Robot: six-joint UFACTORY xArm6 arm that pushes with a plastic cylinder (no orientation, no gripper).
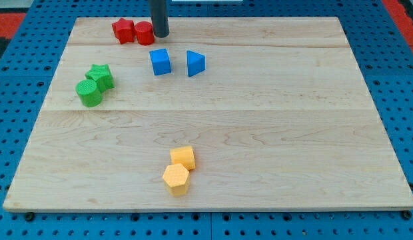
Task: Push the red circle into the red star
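At the board's top left, my tip (160,35), grasping nothing, touches the red circle's (144,33) right side; the light, hard block already meets the red star (123,30).

Blue cube (160,62) and blue triangle (196,63) near the red pair.

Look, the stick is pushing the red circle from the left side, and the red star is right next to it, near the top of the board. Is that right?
Almost. My tip is at the red circle on the view's right side, not the left. The camera view shows it. The red star sits right next to the circle, on its left, near the top of the board.
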